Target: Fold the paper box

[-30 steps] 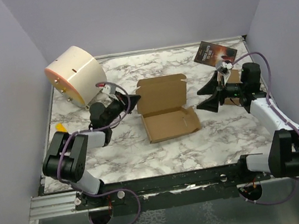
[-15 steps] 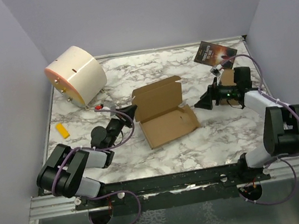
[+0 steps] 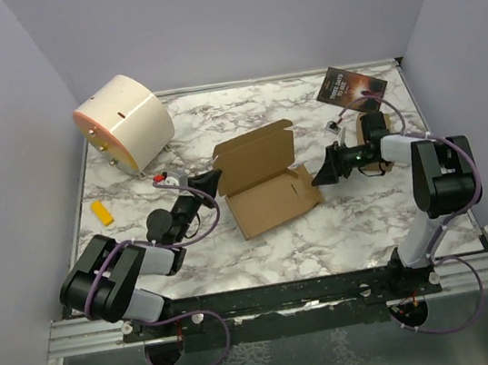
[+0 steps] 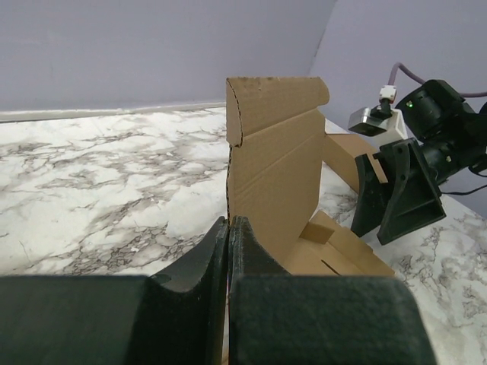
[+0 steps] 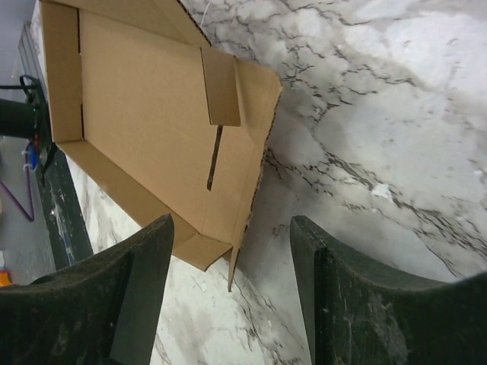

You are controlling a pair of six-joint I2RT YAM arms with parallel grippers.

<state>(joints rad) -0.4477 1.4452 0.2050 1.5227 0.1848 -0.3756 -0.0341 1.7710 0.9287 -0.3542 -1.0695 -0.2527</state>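
Now the paper box lies just ahead of the right gripper, whose jaws stand apart before its nearest side wall, while the left gripper seems pinched shut on the opposite edge.

The top camera looks down from high at 6 o'clock; both wrist cameras (low, close) face the paper box from 9 and 3 o'clock.
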